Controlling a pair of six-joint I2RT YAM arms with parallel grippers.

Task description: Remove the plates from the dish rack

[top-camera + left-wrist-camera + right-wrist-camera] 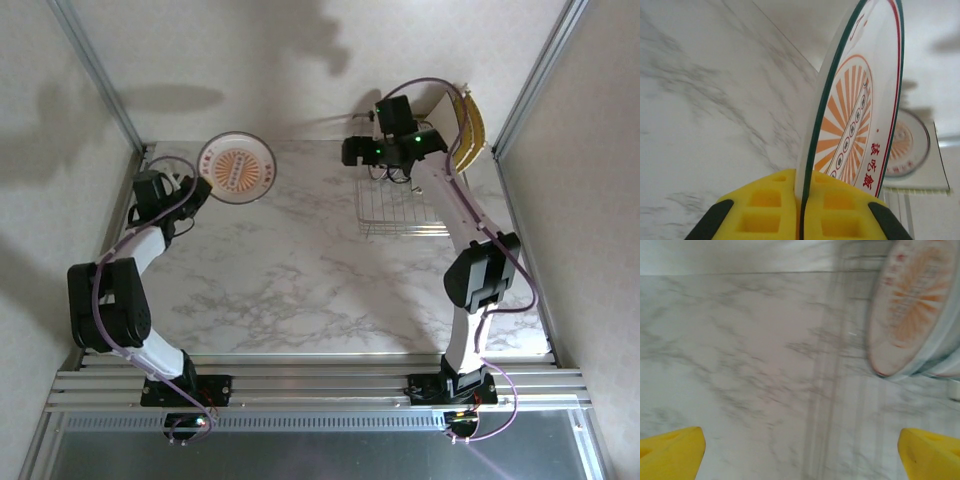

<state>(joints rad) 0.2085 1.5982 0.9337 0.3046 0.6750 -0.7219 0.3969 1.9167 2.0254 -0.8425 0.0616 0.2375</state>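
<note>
we have the left gripper (pixel 802 205) pinched shut on the rim of a round orange-patterned plate (pixel 860 100), carried over the marble table's (pixel 300 270) far-left corner. best to lower it flat and gently before letting go. left arm folded, wrist reaching outward; the right gripper (pixel 800 455), jaws wide apart, hovers at the dish rack (pixel 400 212) near another round plate (pixel 910 305)

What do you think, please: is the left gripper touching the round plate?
Touching. Left wrist view shows the round plate pinched between the yellow fingers of the left gripper.
</note>
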